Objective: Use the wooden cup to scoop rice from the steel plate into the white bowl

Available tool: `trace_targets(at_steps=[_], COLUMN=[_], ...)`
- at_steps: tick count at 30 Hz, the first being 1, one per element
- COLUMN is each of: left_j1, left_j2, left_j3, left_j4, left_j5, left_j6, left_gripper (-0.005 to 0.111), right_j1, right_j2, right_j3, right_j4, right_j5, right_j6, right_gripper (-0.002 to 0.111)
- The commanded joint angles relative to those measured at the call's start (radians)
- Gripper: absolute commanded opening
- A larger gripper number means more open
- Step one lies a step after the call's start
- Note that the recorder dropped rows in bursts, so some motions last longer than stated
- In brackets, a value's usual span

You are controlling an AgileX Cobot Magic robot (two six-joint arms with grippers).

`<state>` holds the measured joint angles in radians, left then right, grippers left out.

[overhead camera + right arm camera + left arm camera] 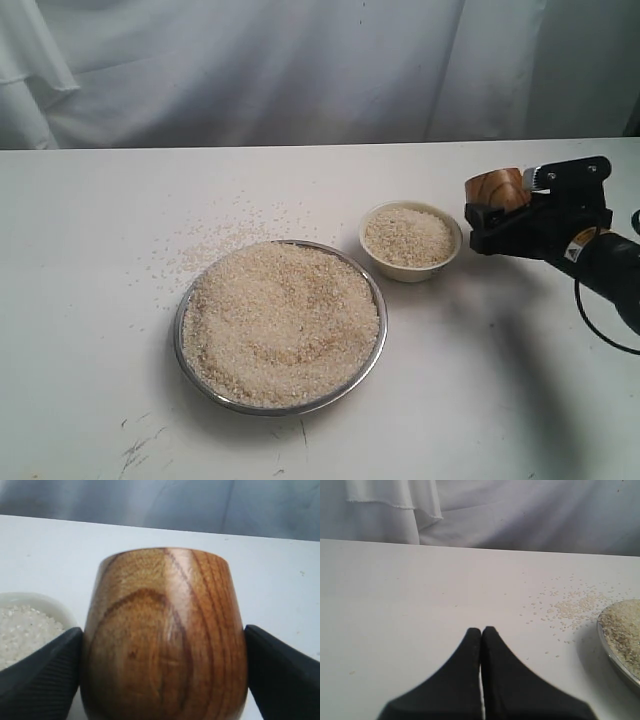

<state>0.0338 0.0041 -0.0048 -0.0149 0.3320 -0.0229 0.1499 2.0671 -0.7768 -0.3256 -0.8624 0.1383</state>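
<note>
Exterior view: our right hand (pixel 505 208) grips the wooden cup (pixel 497 186) at the white bowl's (pixel 408 272) three o'clock, likely clear to reach the rice (pixel 280 320); left hand (pixel 481 630) closed, empty.

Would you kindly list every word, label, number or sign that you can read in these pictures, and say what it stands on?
Nothing here can be read.
Sticker on the right arm: too small and blurred to read.
Wooden cup, white bowl, steel plate: no markings visible.
</note>
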Motion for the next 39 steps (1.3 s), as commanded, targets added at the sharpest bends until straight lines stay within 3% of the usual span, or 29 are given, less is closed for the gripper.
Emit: trace_targets(at_steps=[1, 2, 4, 8, 17, 25, 30, 39], left_j1=[-0.003, -0.003, -0.003, -0.003, -0.003, -0.003, -0.003, -0.003], left_j2=[-0.004, -0.004, -0.004, -0.004, -0.004, -0.004, -0.004, -0.004], left_j3=[0.005, 0.005, 0.005, 0.005, 0.005, 0.005, 0.005, 0.005], left_j4=[0.001, 0.001, 0.001, 0.001, 0.001, 0.001, 0.001, 0.001], left_j5=[-0.013, -0.013, -0.013, -0.013, -0.013, -0.013, -0.013, -0.013], left_j6=[-0.001, -0.001, -0.001, -0.001, -0.001, -0.001, -0.001, -0.001], left_gripper=[0.0, 0.0, 0.0, 0.0, 0.0, 0.0, 0.0, 0.0], right_j1=[0.001, 0.001, 0.001, 0.001, 0.001, 0.001, 0.001, 0.001], right_j2=[-0.094, -0.109, -0.156, -0.187, -0.238, -0.264, -0.264, -0.264], right_j3=[0.003, 0.003, 0.003, 0.003, 0.07, 0.205, 0.242, 0.242], right_j4=[-0.05, -0.055, -0.059, -0.057, -0.252, -0.296, -0.332, -0.456], right_j5=[0.066, 0.072, 0.114, 0.236, 0.197, -0.125, -0.287, -0.359], right_j6=[0.05, 0.066, 0.122, 0.195, 0.393, 0.385, 0.255, 0.234], right_gripper=[0.061, 0.058, 0.041, 0.0, 0.0, 0.0, 0.0, 0.0])
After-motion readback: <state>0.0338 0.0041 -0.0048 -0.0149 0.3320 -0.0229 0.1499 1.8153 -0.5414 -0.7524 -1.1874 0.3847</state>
